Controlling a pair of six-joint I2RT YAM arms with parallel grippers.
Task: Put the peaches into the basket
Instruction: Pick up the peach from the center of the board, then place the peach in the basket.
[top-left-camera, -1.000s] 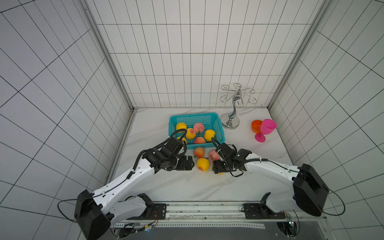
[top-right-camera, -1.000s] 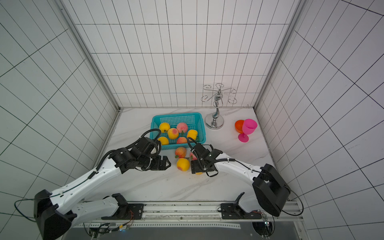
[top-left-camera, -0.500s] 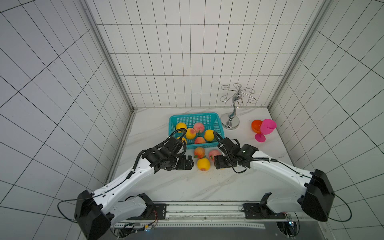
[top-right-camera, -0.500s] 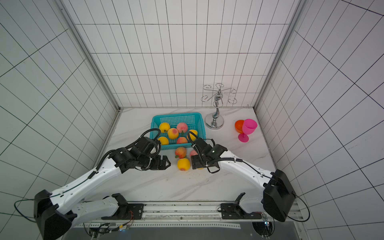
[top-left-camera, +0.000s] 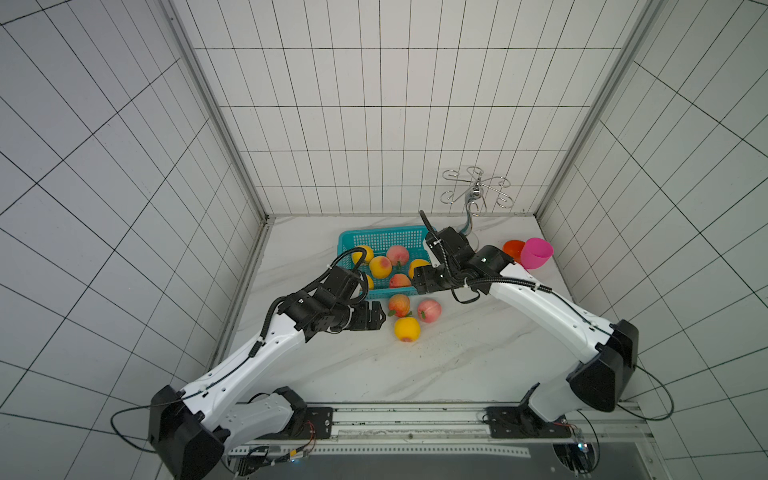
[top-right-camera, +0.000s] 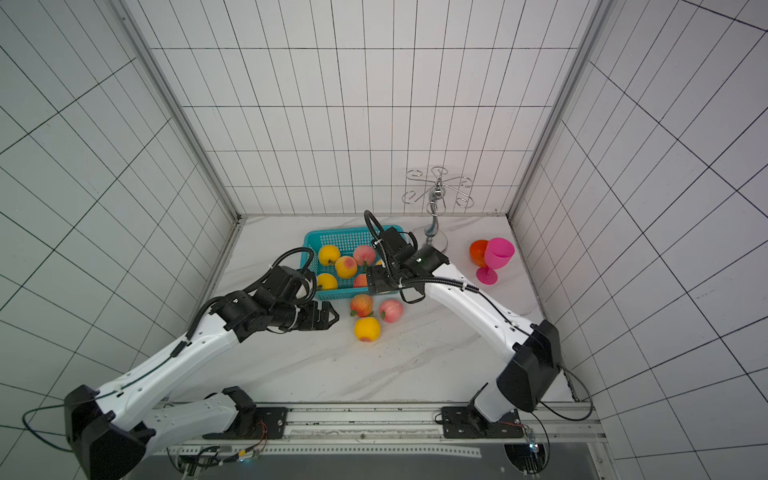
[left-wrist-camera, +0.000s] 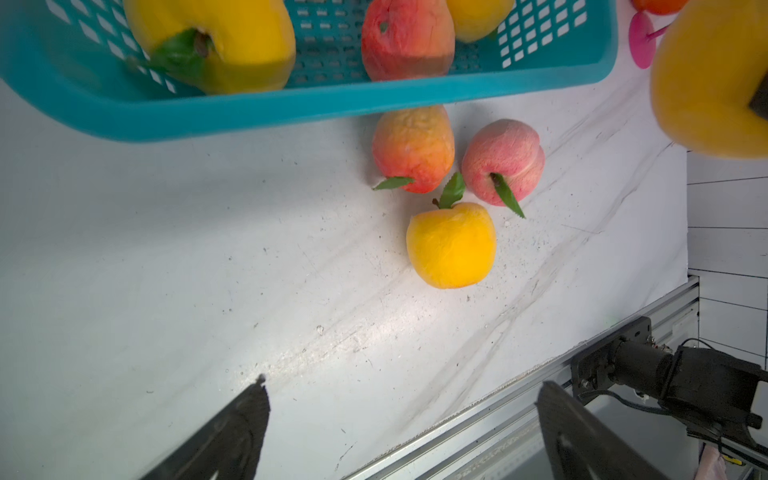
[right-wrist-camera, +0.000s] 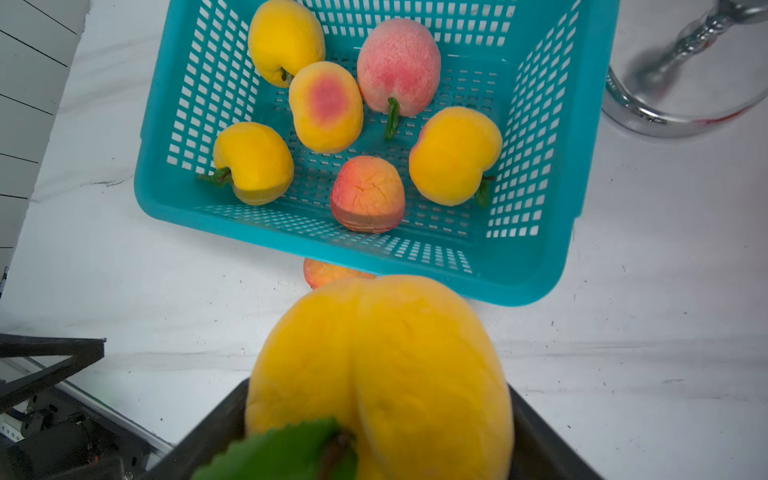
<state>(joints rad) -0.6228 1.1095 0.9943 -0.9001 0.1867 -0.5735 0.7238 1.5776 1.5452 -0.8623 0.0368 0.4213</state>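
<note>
Right gripper (right-wrist-camera: 374, 428) is clamped on a yellow toy peach (right-wrist-camera: 374, 353) at the front rim of the turquoise mesh plastic basket (right-wrist-camera: 532, 286) near the white marble worktop (top-left-camera: 457, 365)'s back edge, six peaches (right-wrist-camera: 324, 108) in it. Left gripper (left-wrist-camera: 401, 388) is spread wide, empty, beside three loose peaches (left-wrist-camera: 451, 245) out front.

My left jaws stand open low over the white marbled bench (top-right-camera: 291, 365), facing a yellow-orange toy peach (top-right-camera: 367, 329), with a red-blushed peach (top-right-camera: 361, 305) and a pink peach (top-right-camera: 391, 311) just behind it. My right jaws hang over the near rim of the turquoise perforated plastic basket (top-right-camera: 332, 239).
</note>
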